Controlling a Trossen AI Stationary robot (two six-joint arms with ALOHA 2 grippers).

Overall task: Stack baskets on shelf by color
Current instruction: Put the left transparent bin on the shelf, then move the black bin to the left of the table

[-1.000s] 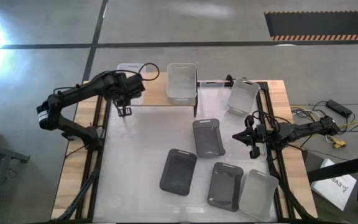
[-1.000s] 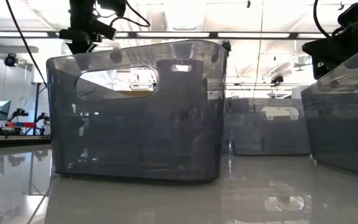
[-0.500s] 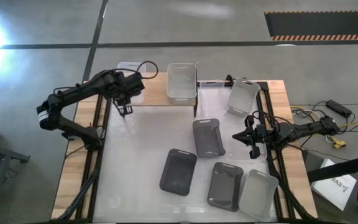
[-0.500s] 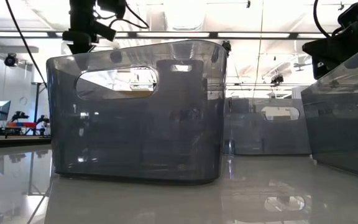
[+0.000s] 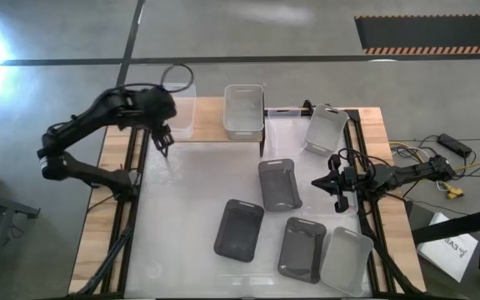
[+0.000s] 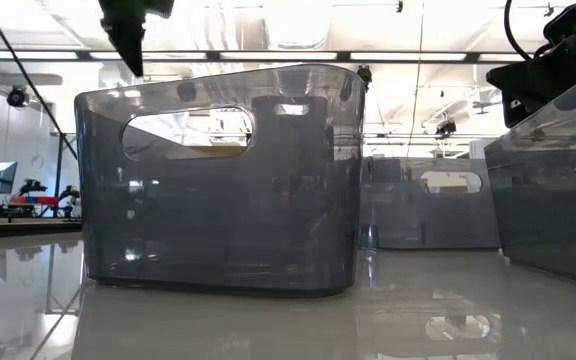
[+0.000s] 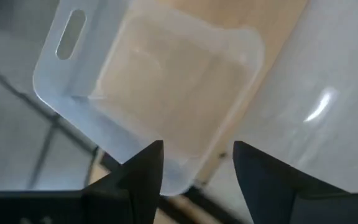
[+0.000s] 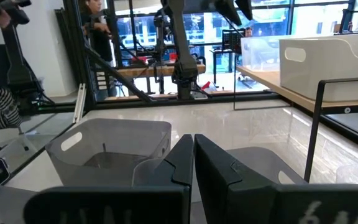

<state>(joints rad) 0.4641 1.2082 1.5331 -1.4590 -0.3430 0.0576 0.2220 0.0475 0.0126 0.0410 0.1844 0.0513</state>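
From where I sit, the clear translucent rectangular plastic basket (image 7: 166,106) on the left end of the low wooden-topped shelf with thin black legs (image 5: 209,132) looks light, thin-walled and slick, so I judge it stiff enough to lift by 1 wall yet prone to twist or slip in a hard pinch; its rim, or the wall below the oval handle slot, looks the best hold. A 2nd whitish basket (image 5: 243,109) sits on the shelf's right half. The rest stand apart on the white worktop (image 5: 188,208): a light grey basket (image 5: 326,128) leaning by the far right edge, 3 dark grey baskets (image 5: 278,184) around the middle, and another light grey one (image 5: 347,260) at the near right corner. My left tool (image 5: 163,138) hangs above the shelf's left front corner, just beside the clear basket, fingers (image 7: 138,177) apart and empty, pointing down at its near wall. My right tool (image 5: 337,185) waits low over the right side, its fingers pressed together, holding nothing.
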